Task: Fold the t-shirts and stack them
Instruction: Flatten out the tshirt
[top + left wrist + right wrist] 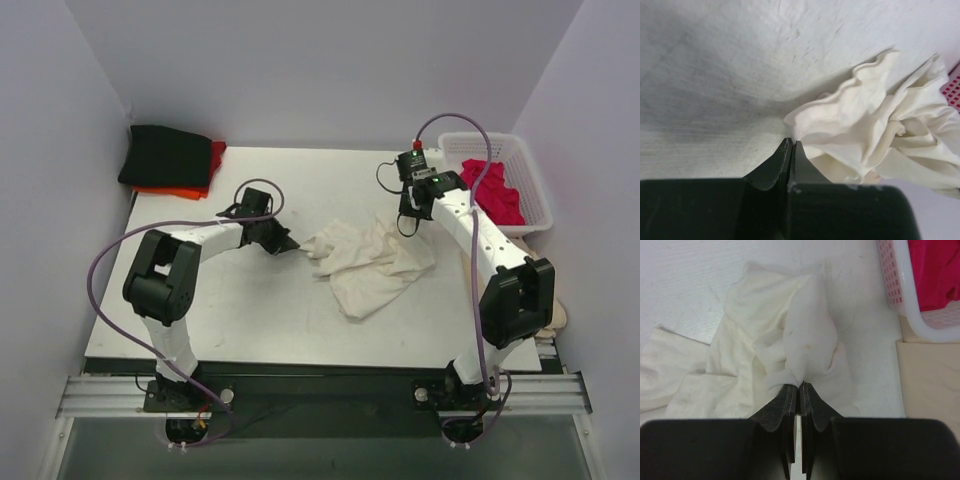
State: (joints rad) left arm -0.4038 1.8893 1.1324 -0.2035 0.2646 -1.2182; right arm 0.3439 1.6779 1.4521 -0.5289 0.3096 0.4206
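Cream-white t-shirt (370,262): it lies crumpled near the middle of the table (200,300), between the two grippers. Its sleeves and collar cannot be made out among the folds.
Left gripper (791,145): the jaws are pressed together, with the tips right at the left edge of the cream-white t-shirt. The cloth touches the tips, but I cannot tell if a fold is caught between them. In the top view the fingers show at the edge of the cloth.
Right gripper (800,386): the jaws are closed on a bunch of the cream-white t-shirt at its right side. The pinched cloth stands up in a hump in front of the fingers.
Black t-shirt (165,155): it is folded at the far left corner, on top of the pile.
Orange-red t-shirt (175,190): only a thin edge shows under the black one. A red edge also shows at the right of the pile, but I cannot tell which garment it belongs to.
Crimson t-shirt (495,190): it lies bunched inside the basket (535,180), partly hidden by the right arm.
Basket: it is at the far right of the table, and the right wrist view cuts off most of it.
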